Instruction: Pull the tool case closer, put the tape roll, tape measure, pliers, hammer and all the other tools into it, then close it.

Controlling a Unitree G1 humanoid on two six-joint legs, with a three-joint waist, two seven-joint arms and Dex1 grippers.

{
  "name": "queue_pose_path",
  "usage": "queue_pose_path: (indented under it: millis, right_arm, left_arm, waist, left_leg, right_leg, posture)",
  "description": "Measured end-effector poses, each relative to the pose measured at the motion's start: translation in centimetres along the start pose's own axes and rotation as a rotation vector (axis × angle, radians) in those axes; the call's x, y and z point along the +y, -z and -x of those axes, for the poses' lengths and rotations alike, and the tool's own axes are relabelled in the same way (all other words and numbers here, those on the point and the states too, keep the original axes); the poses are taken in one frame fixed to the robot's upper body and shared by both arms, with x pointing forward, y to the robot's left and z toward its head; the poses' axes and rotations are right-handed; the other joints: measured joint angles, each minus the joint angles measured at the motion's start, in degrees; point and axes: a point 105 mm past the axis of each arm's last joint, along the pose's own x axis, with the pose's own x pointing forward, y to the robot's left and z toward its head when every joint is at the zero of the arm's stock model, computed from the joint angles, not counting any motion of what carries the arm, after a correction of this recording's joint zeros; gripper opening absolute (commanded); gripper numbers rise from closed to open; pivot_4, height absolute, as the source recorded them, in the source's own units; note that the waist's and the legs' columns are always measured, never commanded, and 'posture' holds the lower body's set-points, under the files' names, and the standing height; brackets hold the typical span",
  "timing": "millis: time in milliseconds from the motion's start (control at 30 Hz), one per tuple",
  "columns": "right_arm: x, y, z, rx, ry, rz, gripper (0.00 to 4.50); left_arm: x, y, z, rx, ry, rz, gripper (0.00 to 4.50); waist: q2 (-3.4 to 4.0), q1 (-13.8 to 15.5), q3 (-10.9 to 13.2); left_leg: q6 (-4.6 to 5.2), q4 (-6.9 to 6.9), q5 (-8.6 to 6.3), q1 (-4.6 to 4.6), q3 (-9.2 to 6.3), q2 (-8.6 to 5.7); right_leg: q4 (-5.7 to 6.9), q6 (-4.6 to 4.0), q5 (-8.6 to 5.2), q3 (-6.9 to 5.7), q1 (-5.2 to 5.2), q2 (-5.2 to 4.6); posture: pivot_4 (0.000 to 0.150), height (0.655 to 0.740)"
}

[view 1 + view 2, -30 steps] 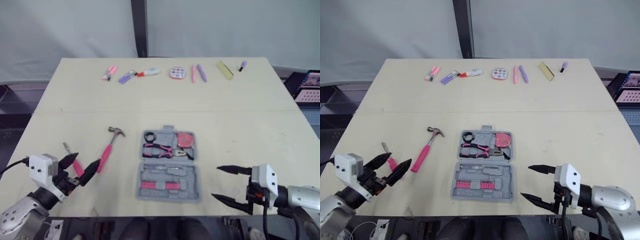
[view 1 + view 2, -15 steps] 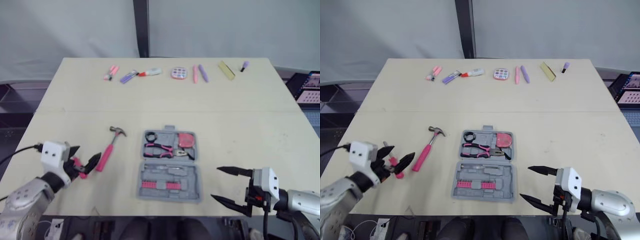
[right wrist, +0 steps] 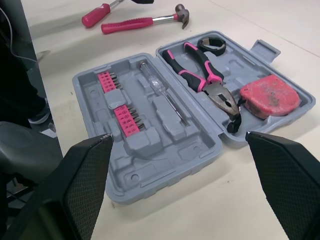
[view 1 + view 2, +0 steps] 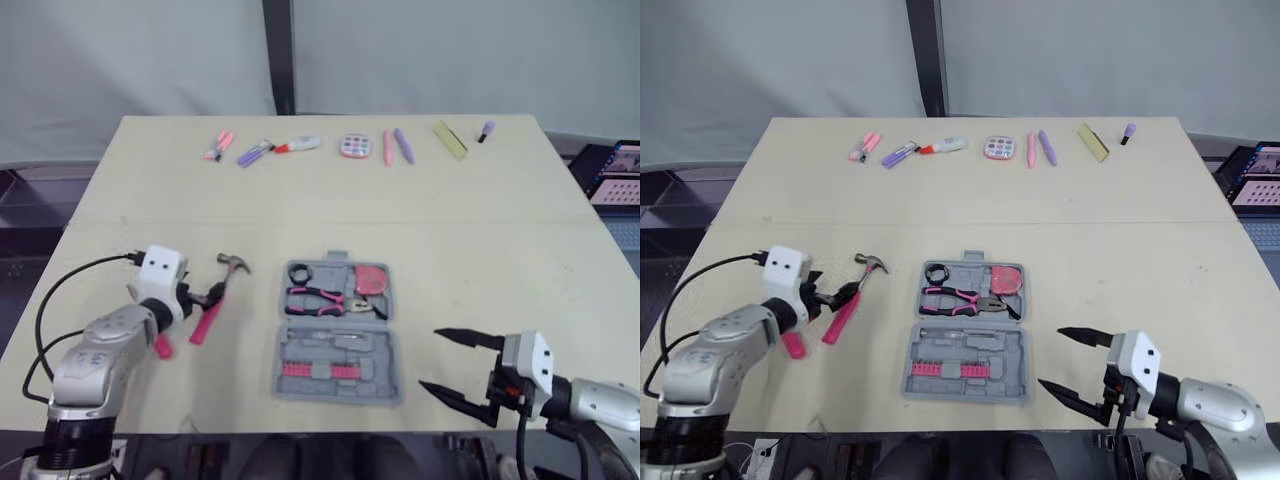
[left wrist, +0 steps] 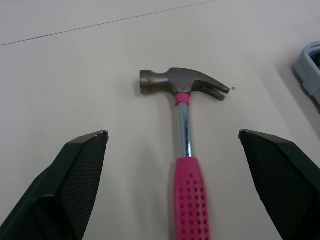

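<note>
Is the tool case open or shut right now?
Open. The tool case lies spread flat, both halves up, with the pliers and tape measure showing inside.

From the left wrist you get the hammer with its pink grip running out of frame, and no more than a corner of the case. From the head, your left pincer covers part of the hammer's shaft, and that wrist hides all but the grip of a pink-handled tool. The row of small things at the desk's far side is too small to name. The frame's edge cuts a screen.
</note>
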Motion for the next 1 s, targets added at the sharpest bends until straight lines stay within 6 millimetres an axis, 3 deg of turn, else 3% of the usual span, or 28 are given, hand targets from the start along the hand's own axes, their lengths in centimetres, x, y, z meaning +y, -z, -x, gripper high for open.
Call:
queue_pose_path:
  millis: [133,567,700,1000]
  right_arm:
    - [-0.1,-0.1,0.0,0.0,0.001,0.005,4.48]
    - [-0.9,-0.5,-0.2,0.008,0.001,0.036,4.48]
    - [-1.0,-0.5,-0.2,0.012,0.001,0.034,4.48]
    - [-1.2,-0.7,-0.3,0.01,0.0,0.038,4.48]
  left_arm:
    - [-1.0,0.2,-0.7,0.026,0.018,0.001,4.5]
    - [-0.6,0.4,-3.7,0.116,-0.023,-0.012,4.5]
    - [-1.3,0.9,-4.7,0.135,0.007,-0.007,4.5]
    - [-1.7,0.5,-5.5,0.121,0.015,-0.017,4.5]
  waist:
    - [0.0,-0.02,0.0]
    - [-0.03,0.08,0.01]
    - [-0.03,0.05,0.01]
    - [-0.03,0.1,0.01]
  left_leg:
    - [0.0,0.02,0.0,0.0,0.0,0.0]
    - [0.03,0.18,-0.02,-0.03,-0.03,-0.05]
    - [0.03,0.2,-0.02,-0.04,-0.03,-0.05]
    - [0.03,0.26,-0.02,-0.04,-0.04,-0.06]
  right_leg:
    - [0.03,0.0,0.0,0.0,-0.01,0.01]
    - [0.18,0.0,0.0,-0.03,-0.04,-0.01]
    - [0.22,0.0,0.0,-0.04,-0.06,0.0]
    - [0.26,0.0,0.0,-0.05,-0.06,0.0]
  posture:
    - [0.15,0.74]
    - [0.15,0.74]
    - [0.15,0.74]
    - [0.15,0.74]
